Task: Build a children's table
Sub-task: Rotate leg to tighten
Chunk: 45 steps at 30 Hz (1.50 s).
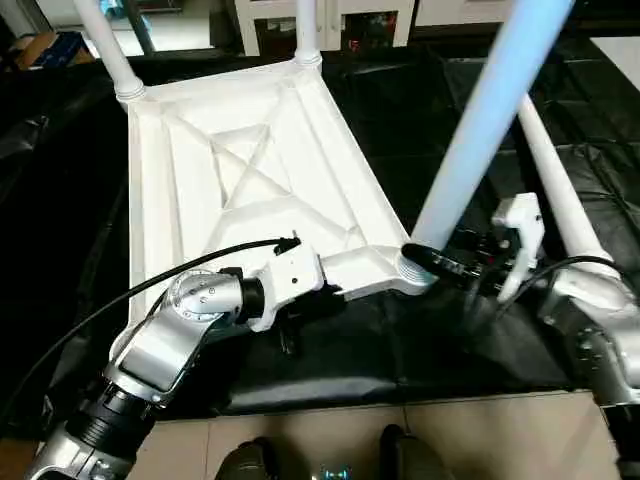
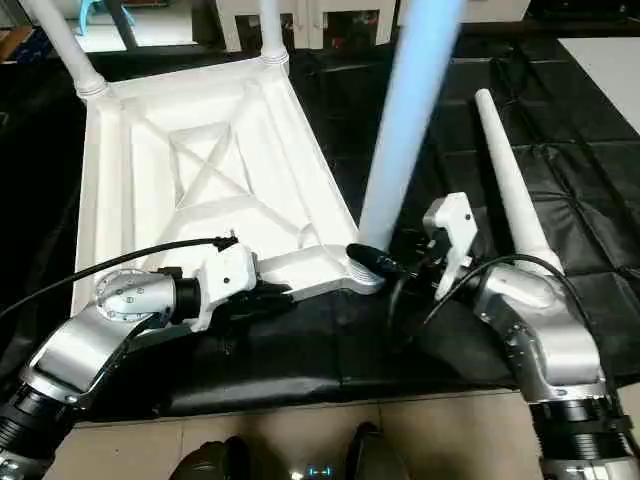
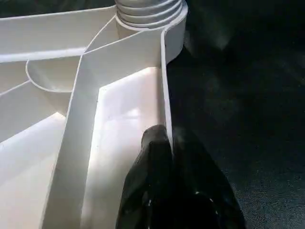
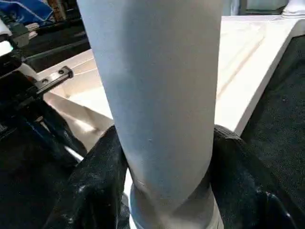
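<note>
The white plastic rectangular table top [image 1: 250, 180] lies upside down on black sheeting [image 1: 420, 350], its X-ribbed underside facing up. The right gripper [image 2: 385, 265] is closed around the base of a long white tapered tube leg [image 1: 485, 120], its two black fingers [image 4: 90, 191] pressed against either side of the tube just above the threaded end. That leg stands nearly upright in the round corner socket [image 1: 412, 272] nearest the robot's right arm; its upper part runs out of the top of the head views.

The left gripper [image 3: 167, 143] pinches the thin near wall of the top, one finger inside the rim, the other outside, with hardly any gap beyond the wall's thickness.

Two more white legs [image 1: 112, 50] rise from the far corner sockets, both cut off at the top edge. A fourth white leg [image 2: 510, 190] lies loose on the sheeting beside the right arm, its thick end hidden behind the forearm.
</note>
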### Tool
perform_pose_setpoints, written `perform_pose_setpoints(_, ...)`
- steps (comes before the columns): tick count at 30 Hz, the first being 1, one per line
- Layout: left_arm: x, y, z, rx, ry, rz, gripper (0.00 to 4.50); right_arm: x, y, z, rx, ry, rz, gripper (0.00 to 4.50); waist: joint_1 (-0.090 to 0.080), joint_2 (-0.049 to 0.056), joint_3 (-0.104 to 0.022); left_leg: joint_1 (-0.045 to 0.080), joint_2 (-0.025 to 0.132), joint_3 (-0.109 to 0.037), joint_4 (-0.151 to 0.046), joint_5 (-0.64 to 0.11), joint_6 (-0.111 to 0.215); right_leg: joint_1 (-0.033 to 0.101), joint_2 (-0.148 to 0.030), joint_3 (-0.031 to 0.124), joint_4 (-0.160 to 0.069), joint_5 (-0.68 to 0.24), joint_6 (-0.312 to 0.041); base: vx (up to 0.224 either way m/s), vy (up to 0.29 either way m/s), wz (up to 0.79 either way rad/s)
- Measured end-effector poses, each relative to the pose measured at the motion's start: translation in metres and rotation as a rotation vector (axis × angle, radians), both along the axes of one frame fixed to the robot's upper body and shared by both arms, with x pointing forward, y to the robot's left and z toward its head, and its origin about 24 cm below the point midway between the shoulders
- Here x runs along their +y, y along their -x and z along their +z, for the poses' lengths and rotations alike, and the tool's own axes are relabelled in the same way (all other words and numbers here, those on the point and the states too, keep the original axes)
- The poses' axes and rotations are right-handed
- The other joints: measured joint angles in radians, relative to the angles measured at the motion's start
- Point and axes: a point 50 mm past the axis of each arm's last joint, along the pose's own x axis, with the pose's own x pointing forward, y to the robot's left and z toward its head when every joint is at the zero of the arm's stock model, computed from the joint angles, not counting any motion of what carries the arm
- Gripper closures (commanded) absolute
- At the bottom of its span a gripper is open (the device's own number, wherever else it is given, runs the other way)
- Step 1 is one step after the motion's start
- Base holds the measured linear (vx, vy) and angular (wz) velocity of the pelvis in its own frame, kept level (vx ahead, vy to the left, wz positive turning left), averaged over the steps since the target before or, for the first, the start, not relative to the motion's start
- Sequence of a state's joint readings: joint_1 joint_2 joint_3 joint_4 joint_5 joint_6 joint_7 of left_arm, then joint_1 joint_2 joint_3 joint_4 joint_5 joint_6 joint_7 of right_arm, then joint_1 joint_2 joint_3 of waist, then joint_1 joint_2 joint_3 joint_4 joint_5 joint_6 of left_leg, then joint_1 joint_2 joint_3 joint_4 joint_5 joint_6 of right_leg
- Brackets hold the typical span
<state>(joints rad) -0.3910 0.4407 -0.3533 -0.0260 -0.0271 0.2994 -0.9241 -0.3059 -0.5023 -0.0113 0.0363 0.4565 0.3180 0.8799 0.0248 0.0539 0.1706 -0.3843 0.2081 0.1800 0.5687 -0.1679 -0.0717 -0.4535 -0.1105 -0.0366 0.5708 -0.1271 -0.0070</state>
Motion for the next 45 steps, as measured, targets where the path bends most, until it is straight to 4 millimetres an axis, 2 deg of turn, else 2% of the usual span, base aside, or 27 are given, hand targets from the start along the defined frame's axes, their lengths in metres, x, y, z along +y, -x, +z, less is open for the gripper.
perform_pose_setpoints(4,-0.004,-0.008,-0.001,-0.032,-0.014,0.073,4.5,0.015,-0.013,-0.006,0.006,-0.041,-0.172,2.46,-0.015,-0.003,0.0,0.001,0.0,-0.001,0.002,-0.002,-0.007,0.0,0.0,0.0,0.004,-0.004,0.006,0.0,0.0,0.0)
perform_pose_setpoints(7,-0.018,-0.021,0.001,-0.072,-0.024,0.163,4.5,0.032,-0.034,-0.006,0.012,-0.086,-0.412,2.46,-0.034,-0.006,0.0,0.001,-0.001,-0.005,0.001,0.001,-0.012,0.0,0.0,-0.001,0.003,-0.005,0.008,-0.064,-0.004,-0.05)
perform_pose_setpoints(10,-0.033,-0.028,0.001,-0.102,-0.036,0.21,4.5,0.04,-0.047,-0.006,0.006,-0.092,-0.566,2.46,-0.039,-0.007,0.0,0.001,-0.002,-0.009,0.001,0.003,-0.016,0.0,0.001,-0.004,-0.001,-0.005,0.009,-0.02,0.001,-0.02)
perform_pose_setpoints(14,-0.044,-0.035,0.001,-0.114,-0.033,0.242,4.5,0.046,-0.057,-0.007,-0.006,-0.108,-0.658,2.49,-0.043,-0.007,0.0,-0.001,-0.002,-0.01,-0.002,0.003,-0.016,0.0,0.001,-0.006,-0.013,-0.005,0.009,0.0,0.0,0.0)
perform_pose_setpoints(17,-0.043,-0.035,0.001,-0.114,-0.034,0.242,4.5,0.046,-0.057,-0.008,-0.02,-0.116,-0.641,2.49,-0.044,-0.008,0.0,-0.001,-0.003,-0.01,-0.002,0.003,-0.016,0.0,0.001,-0.006,-0.015,-0.005,0.009,0.0,0.0,0.0)
perform_pose_setpoints(20,-0.039,-0.032,0.0,-0.11,-0.028,0.21,4.5,0.035,-0.052,-0.005,-0.057,-0.082,-0.531,2.49,-0.042,-0.008,0.0,-0.003,-0.003,-0.01,-0.002,0.003,-0.016,0.0,0.001,-0.005,-0.016,-0.005,0.008,0.0,0.0,0.0)
perform_pose_setpoints(21,-0.036,-0.029,0.0,-0.103,-0.023,0.191,4.5,0.03,-0.047,-0.006,-0.067,-0.065,-0.487,1.95,-0.04,-0.008,0.0,-0.003,-0.002,-0.009,-0.002,0.003,-0.016,0.0,0.001,-0.004,-0.016,-0.004,0.007,0.054,0.001,0.05)
perform_pose_setpoints(22,-0.032,-0.026,0.0,-0.1,-0.017,0.169,4.5,0.026,-0.042,-0.006,-0.066,-0.067,-0.434,1.82,-0.036,-0.008,0.0,-0.002,-0.002,-0.009,-0.002,0.003,-0.016,0.001,0.001,-0.003,-0.013,0.0,0.006,0.0,0.0,0.0)
perform_pose_setpoints(24,-0.026,-0.021,0.0,-0.095,-0.012,0.122,4.5,0.017,-0.034,-0.004,-0.063,-0.058,-0.348,1.82,-0.025,-0.005,0.0,-0.002,-0.002,-0.007,-0.003,0.003,-0.016,0.001,0.001,-0.002,-0.01,0.008,0.002,0.061,-0.017,0.08)
perform_pose_setpoints(25,-0.023,-0.019,0.0,-0.092,-0.011,0.099,4.5,0.014,-0.029,-0.004,-0.058,-0.057,-0.303,1.56,-0.02,-0.003,0.0,-0.002,-0.001,-0.006,-0.005,0.003,-0.015,0.001,0.001,-0.002,-0.009,0.01,0.001,0.063,-0.02,0.1)
perform_pose_setpoints(31,-0.009,-0.007,0.001,-0.059,-0.001,0.014,4.5,-0.011,-0.004,0.006,-0.039,-0.003,-0.078,1.18,0.003,0.003,-0.001,-0.002,0.0,-0.005,-0.01,0.004,-0.007,0.0,0.001,-0.003,-0.009,0.002,0.007,0.065,-0.006,0.03)
perform_pose_setpoints(35,-0.002,-0.004,0.001,-0.05,0.002,-0.001,4.5,-0.019,0.002,0.008,-0.026,0.019,-0.03,0.97,0.003,0.003,-0.001,-0.002,0.0,-0.003,-0.01,0.003,-0.004,0.0,0.001,-0.003,-0.009,0.001,0.007,0.0,0.0,0.0)
perform_pose_setpoints(38,0.0,-0.003,0.0,-0.045,0.002,-0.002,4.5,-0.019,0.003,0.007,-0.022,0.013,-0.026,0.58,0.003,0.004,-0.001,-0.002,0.0,-0.003,-0.008,0.003,-0.004,0.0,0.001,-0.002,-0.008,0.001,0.007,0.0,0.0,0.0)
perform_pose_setpoints(40,0.001,-0.003,0.0,-0.042,0.001,-0.003,4.5,-0.019,0.002,0.007,-0.021,0.012,-0.027,0.53,0.002,0.004,-0.001,-0.002,0.0,-0.003,-0.007,0.003,-0.004,0.0,0.001,-0.001,-0.008,0.001,0.007,0.0,0.0,0.0)
perform_pose_setpoints(41,0.002,-0.003,0.0,-0.04,0.001,-0.005,4.5,-0.019,0.002,0.006,-0.021,0.012,-0.026,0.29,0.002,0.004,-0.001,-0.002,0.0,-0.003,-0.007,0.003,-0.004,0.0,0.0,-0.001,-0.008,0.001,0.007,0.0,0.0,0.0)
perform_pose_setpoints(45,0.002,-0.002,0.0,-0.037,0.003,-0.004,4.5,-0.017,-0.001,0.007,-0.029,0.017,-0.025,0.29,0.0,0.004,-0.001,-0.001,0.0,-0.003,-0.007,0.003,-0.004,0.0,0.001,-0.001,-0.007,0.001,0.007,0.0,0.0,0.0)
